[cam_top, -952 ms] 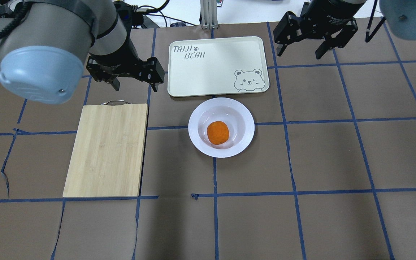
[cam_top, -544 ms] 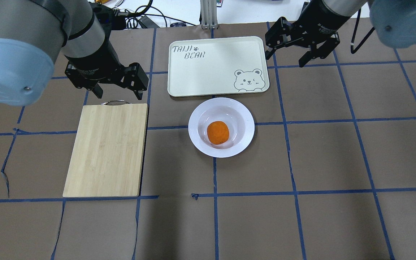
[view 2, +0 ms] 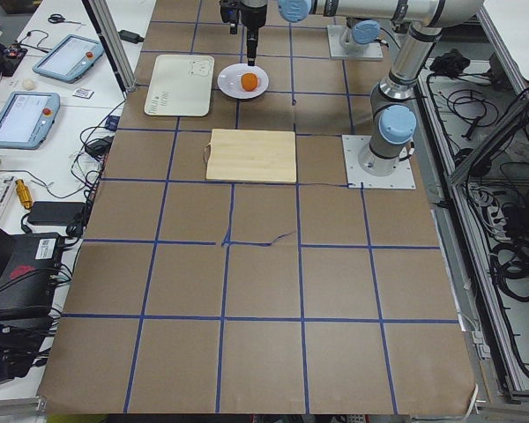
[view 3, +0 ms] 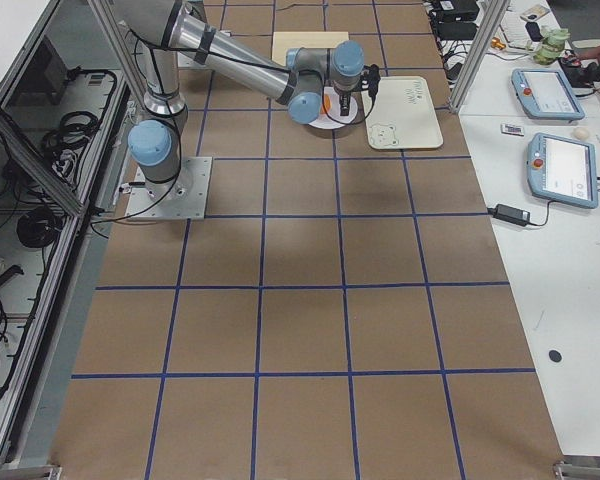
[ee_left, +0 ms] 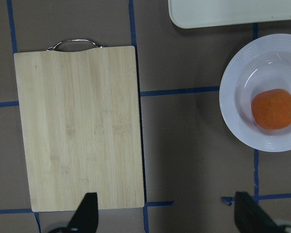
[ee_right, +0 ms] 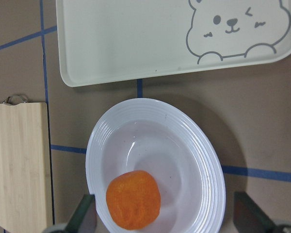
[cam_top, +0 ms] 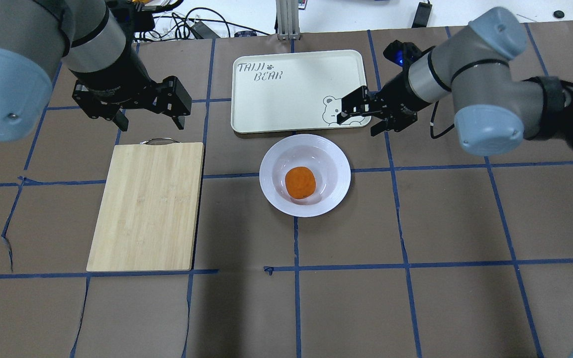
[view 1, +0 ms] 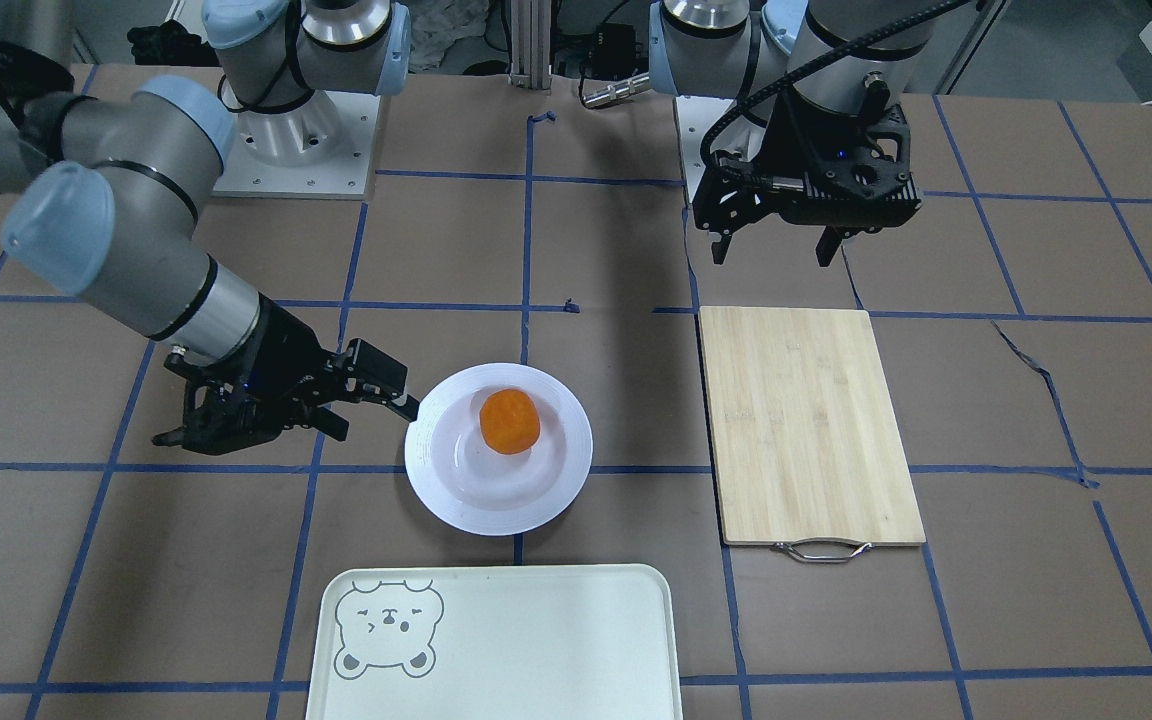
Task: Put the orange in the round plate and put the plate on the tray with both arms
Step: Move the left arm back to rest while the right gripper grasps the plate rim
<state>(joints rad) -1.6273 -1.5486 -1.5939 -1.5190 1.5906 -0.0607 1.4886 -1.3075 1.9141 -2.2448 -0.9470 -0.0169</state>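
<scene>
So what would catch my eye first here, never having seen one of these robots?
The bright orange, sitting in a white plate mid-table. Beyond it lies a pale tray with a bear drawing, and the right gripper hangs open beside the tray's bear corner. A bamboo board lies on the robot's left, the left gripper open high above it.

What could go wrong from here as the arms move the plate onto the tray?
1. The orange lies loose and off centre in the shallow round plate; a tilted lift could roll it out.
2. The open right gripper is close to both the plate's rim and the bear corner of the tray; it might nudge either.
3. The open left gripper hangs near the cutting board, away from the plate; a one-sided lift would probably tip it.
</scene>
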